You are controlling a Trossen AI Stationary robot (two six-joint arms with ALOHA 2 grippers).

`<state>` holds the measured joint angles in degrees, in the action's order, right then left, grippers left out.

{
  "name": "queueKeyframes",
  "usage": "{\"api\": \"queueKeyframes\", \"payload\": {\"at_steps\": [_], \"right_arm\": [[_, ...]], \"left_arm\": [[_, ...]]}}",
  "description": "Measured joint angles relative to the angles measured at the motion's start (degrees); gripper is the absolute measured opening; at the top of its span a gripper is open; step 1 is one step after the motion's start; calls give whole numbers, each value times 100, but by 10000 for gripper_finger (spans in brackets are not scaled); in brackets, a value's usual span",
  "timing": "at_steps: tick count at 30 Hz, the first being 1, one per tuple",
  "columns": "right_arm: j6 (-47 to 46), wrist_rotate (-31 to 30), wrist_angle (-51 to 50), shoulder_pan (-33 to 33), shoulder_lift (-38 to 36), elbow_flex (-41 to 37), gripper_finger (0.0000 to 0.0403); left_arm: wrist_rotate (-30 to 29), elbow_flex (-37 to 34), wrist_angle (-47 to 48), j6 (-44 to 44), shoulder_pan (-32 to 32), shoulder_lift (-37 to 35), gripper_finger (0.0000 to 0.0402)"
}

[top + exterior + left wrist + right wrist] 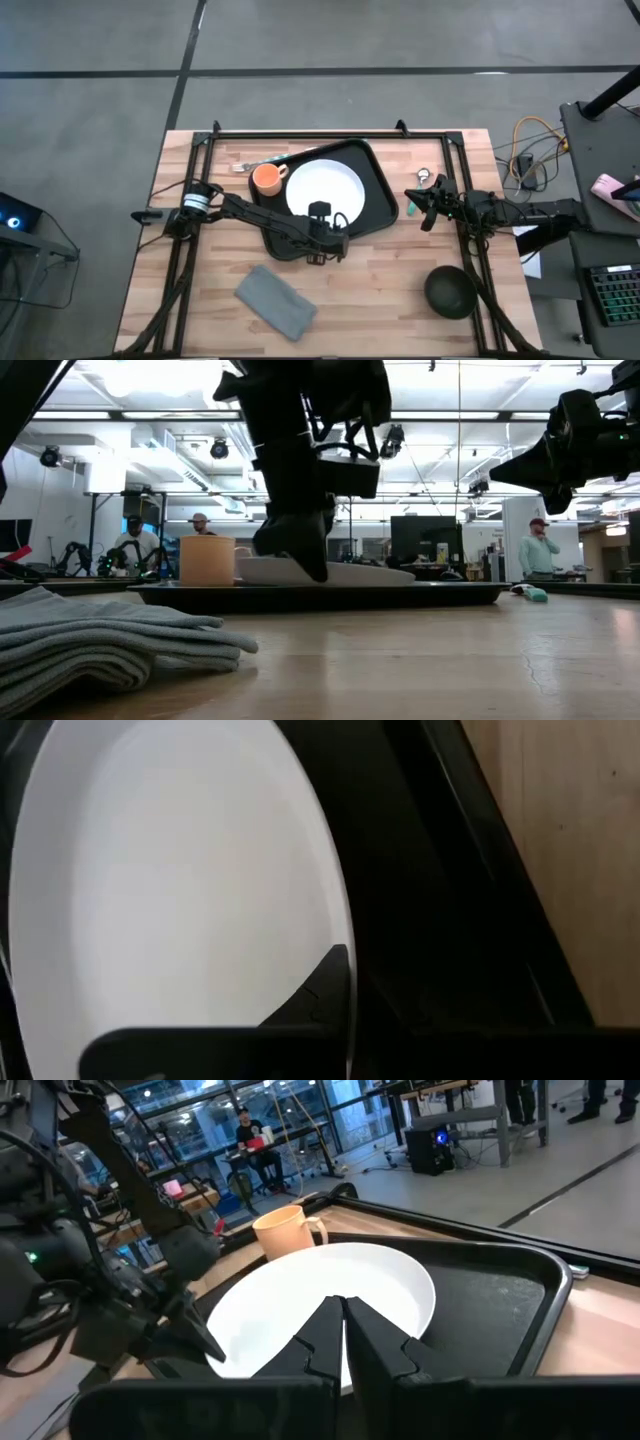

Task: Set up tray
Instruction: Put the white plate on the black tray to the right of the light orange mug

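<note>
The left claw [322, 238], clenched, sits low over the tray [380, 205] at its near rim, just beside the near edge of the white plate [325, 185] that lies in the tray. From the left wrist view the plate [170, 890] fills the frame with the tray's black floor [420, 900] beside it; whether the claw touches the plate or grips anything cannot be told.

The tray lies at the middle of the wooden surface [380, 300], toward its far side, turned slightly askew, its long axis running roughly across the surface from one arm to the other. An orange cup [266, 178] stands in the tray's left end, touching or just beside the plate. The left arm is the nearer one by far.

The right claw [428, 208], also clenched and empty, hangs off the tray's right end, raised above the surface and pointed back at the tray [500, 1290]. A folded grey cloth [276, 300] lies on the near side of the tray, and a dark bowl [450, 291] sits near and to the right of it, both well apart from the tray. What looks like cutlery [258, 163] lies beyond the tray's far left corner.

Beyond the surface, the low view shows a workshop hall with people [540, 550] at benches.
</note>
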<state>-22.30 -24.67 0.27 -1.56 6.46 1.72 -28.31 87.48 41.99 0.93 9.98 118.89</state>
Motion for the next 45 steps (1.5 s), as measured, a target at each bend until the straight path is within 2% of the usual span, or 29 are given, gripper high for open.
{"api": "queueKeyframes", "payload": {"at_steps": [9,15,36,40,45], "right_arm": [[-16,0,1,-1,0,0,8],[-14,0,0,0,0,0,9],[-73,4,2,-2,0,0,8],[-69,4,1,-2,0,0,8],[-67,6,0,0,0,0,9]], "left_arm": [[231,-89,-9,7,11,-7,0],[784,-127,-81,117,11,-7,0],[896,-242,313,155,11,-31,1],[983,-245,348,154,-11,-33,19],[1138,-251,353,151,-15,-96,81]]}}
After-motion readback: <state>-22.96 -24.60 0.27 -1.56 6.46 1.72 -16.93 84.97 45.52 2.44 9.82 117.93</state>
